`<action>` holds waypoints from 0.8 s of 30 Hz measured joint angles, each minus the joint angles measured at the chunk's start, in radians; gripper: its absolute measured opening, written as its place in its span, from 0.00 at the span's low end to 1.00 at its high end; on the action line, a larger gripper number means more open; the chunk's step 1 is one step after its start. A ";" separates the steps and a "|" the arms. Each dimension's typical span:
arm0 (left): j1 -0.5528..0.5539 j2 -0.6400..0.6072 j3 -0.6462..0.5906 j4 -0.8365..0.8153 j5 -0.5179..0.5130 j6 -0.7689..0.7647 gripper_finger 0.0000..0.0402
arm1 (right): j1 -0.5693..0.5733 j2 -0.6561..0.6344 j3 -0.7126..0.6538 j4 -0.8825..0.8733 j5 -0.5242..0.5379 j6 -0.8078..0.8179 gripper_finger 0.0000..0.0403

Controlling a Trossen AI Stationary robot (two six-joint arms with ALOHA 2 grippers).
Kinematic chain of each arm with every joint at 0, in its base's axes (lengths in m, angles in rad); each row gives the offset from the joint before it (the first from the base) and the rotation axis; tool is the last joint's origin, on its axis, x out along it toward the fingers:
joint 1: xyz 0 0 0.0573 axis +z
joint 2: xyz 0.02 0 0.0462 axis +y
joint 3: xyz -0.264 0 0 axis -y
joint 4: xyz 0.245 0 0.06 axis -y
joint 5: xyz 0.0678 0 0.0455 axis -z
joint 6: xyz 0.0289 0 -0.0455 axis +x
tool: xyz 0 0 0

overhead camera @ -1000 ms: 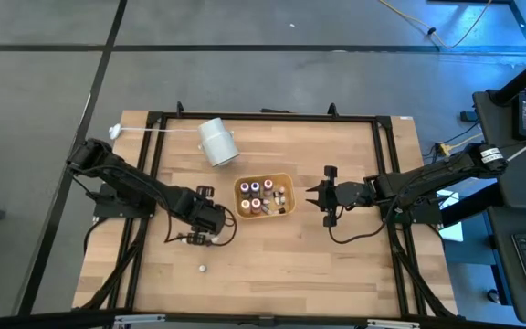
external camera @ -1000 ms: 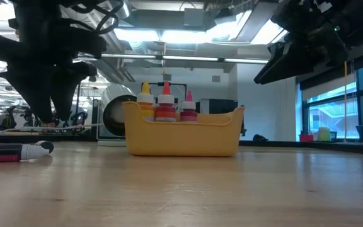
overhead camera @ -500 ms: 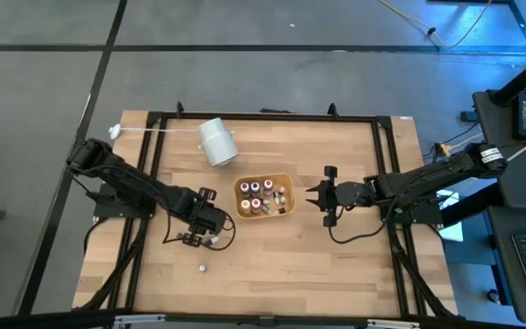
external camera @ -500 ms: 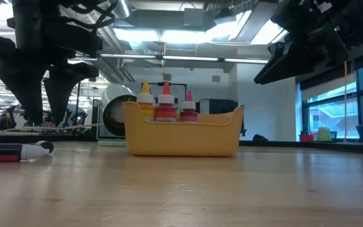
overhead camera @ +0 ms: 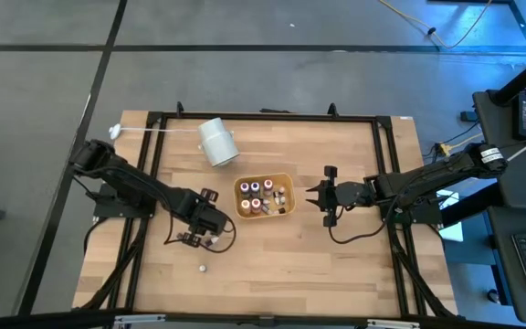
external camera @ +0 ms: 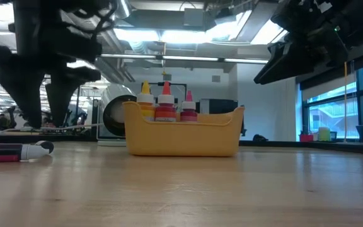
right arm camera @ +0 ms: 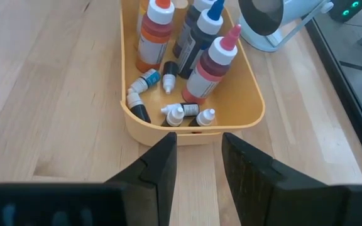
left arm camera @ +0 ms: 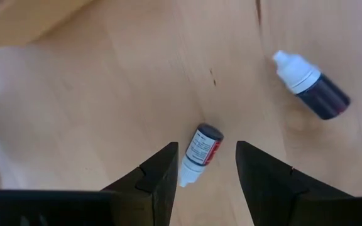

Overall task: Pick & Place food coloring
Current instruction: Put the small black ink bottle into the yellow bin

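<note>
High view: left claw hovers at eight o'clock from the orange tray on the worktop; right claw waits at three o'clock.

Left wrist view: fingers spread, straddling a fallen food coloring bottle. Closing off-center could roll it away toward a second bottle.

- From above, the left pincer covers the small bottle under it; the second bottle is a mere pale speck
- The orange tray wall hides the small bottles lying inside in the low view
- The white cylinder is cut off by the right wrist view's edge
</note>
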 joint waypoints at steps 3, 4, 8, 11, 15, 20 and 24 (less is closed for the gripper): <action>0.000 0.040 0.000 0.000 0.001 0.015 0.38 | 0.000 0.000 0.000 0.000 0.000 0.000 0.32; 0.000 0.051 0.000 -0.001 0.000 0.019 0.38 | 0.000 0.000 0.000 0.000 0.000 0.000 0.32; 0.006 0.105 -0.001 -0.006 0.000 0.027 0.38 | 0.000 0.000 0.000 0.000 0.000 0.001 0.32; 0.013 0.140 -0.001 -0.005 0.000 0.044 0.38 | 0.000 0.000 0.000 0.000 0.000 0.001 0.32; 0.012 0.172 0.004 -0.005 -0.001 0.035 0.38 | 0.000 0.000 0.000 0.000 0.000 0.000 0.32; 0.008 0.180 0.004 -0.005 -0.003 -0.034 0.39 | 0.000 0.000 0.000 0.000 0.000 0.000 0.32; 0.008 0.174 0.003 -0.004 -0.002 -0.044 0.38 | 0.000 0.000 0.000 0.000 0.000 0.000 0.32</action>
